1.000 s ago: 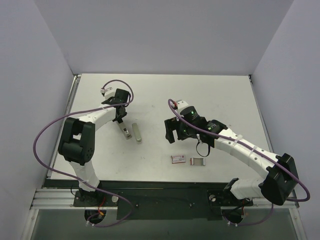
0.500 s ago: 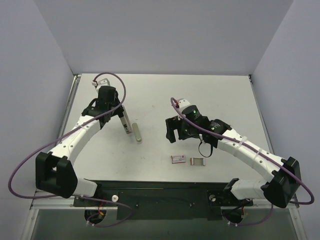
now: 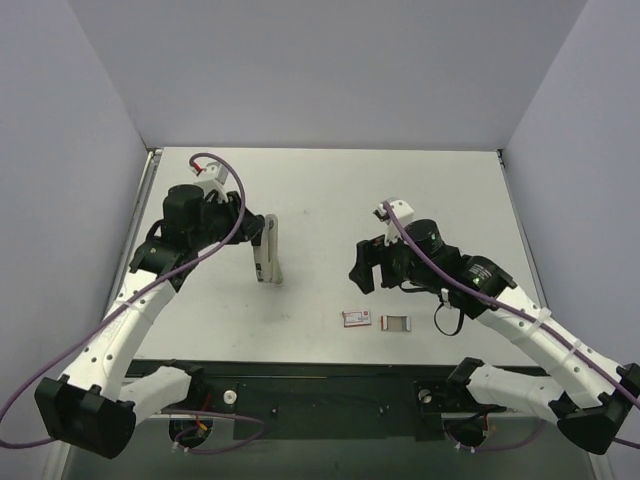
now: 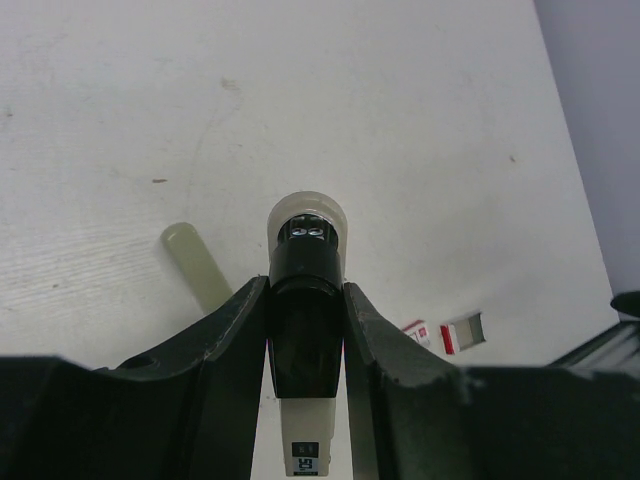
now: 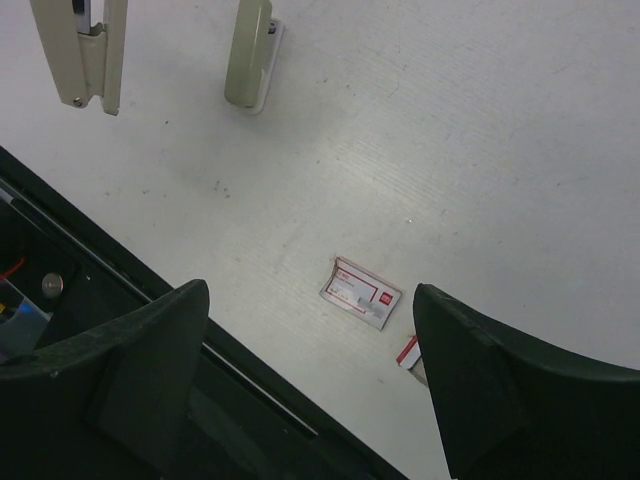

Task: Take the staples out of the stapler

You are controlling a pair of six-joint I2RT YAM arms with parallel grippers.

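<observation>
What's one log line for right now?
left gripper: shut on slim silvery-beige metal stapler | right gripper: open, empty | small red-and-white box: on table

White table (image 3: pixel 400 190) bearing an olive-grey bar (image 5: pixel 248 45), a red-and-white box (image 3: pixel 356 318), a small red-edged piece (image 3: pixel 396 323) just beside it.

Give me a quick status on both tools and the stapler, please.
Left tool shut on stapler, gripping its black end; appears lifted. Right tool open, empty, near red-and-white box. Olive-grey bar beside stapler, not touching.
</observation>
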